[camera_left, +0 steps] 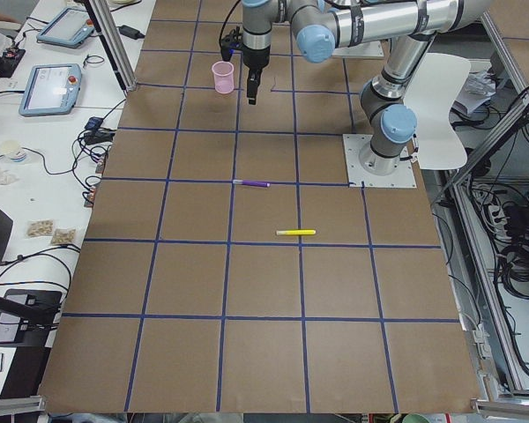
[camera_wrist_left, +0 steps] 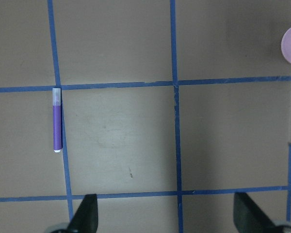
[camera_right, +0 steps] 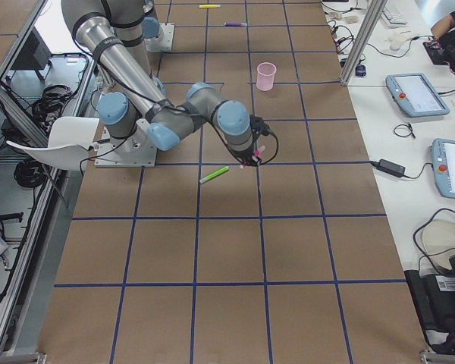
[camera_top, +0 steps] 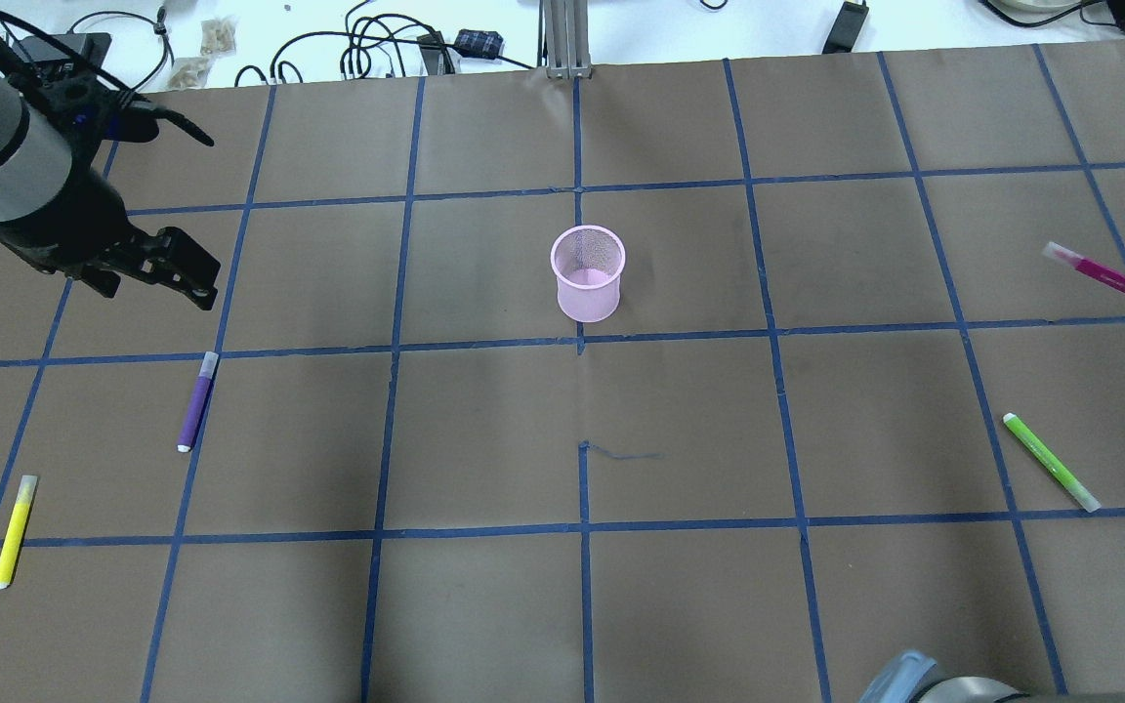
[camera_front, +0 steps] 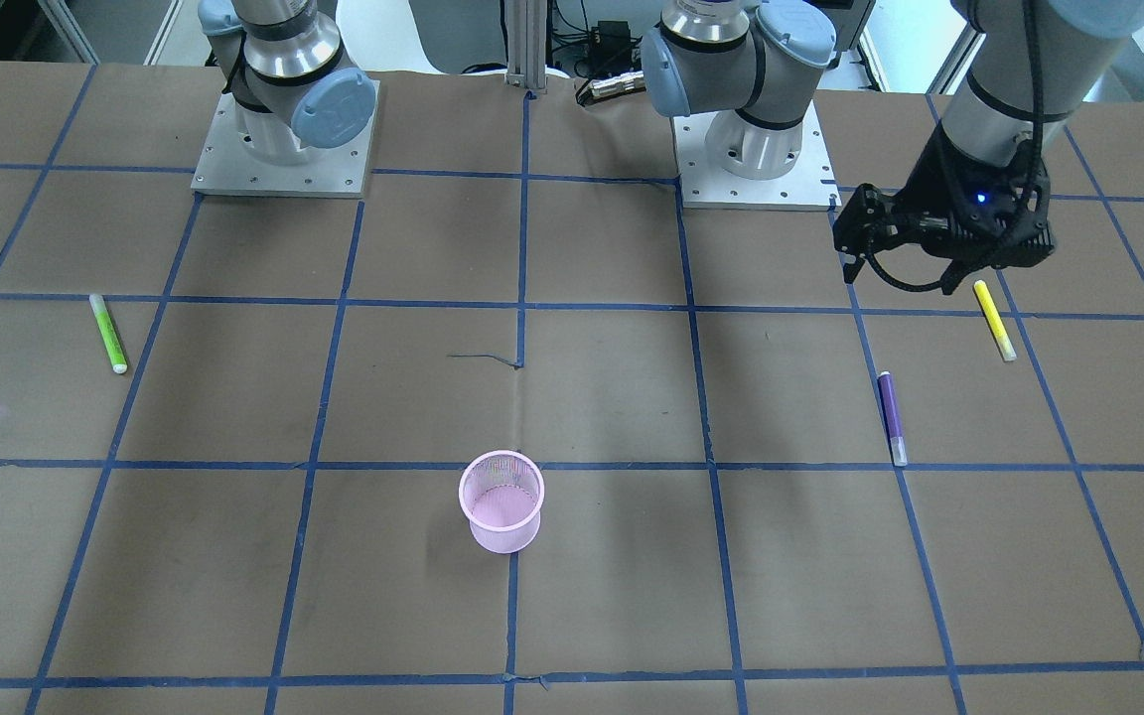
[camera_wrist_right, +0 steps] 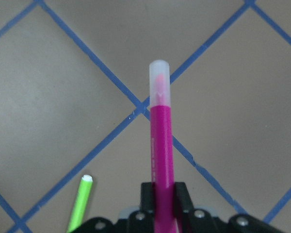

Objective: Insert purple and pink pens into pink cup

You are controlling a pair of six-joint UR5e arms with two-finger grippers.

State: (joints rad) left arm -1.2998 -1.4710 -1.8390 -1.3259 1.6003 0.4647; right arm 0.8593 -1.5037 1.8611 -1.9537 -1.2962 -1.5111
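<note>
Seen from overhead, a pink mesh cup (camera_top: 588, 283) is set upright mid-table. A clear-capped purple pen (camera_top: 196, 402) is laid flat at its 8 o'clock, well apart. A pink pen (camera_top: 1095, 276) is clamped in the right gripper (camera_wrist_right: 162, 194) at 3 o'clock.

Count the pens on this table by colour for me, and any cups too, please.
pink pen: 1
purple pen: 1
yellow pen: 1
green pen: 1
pink cup: 1
Total: 5 things, 4 pens and 1 cup.
</note>
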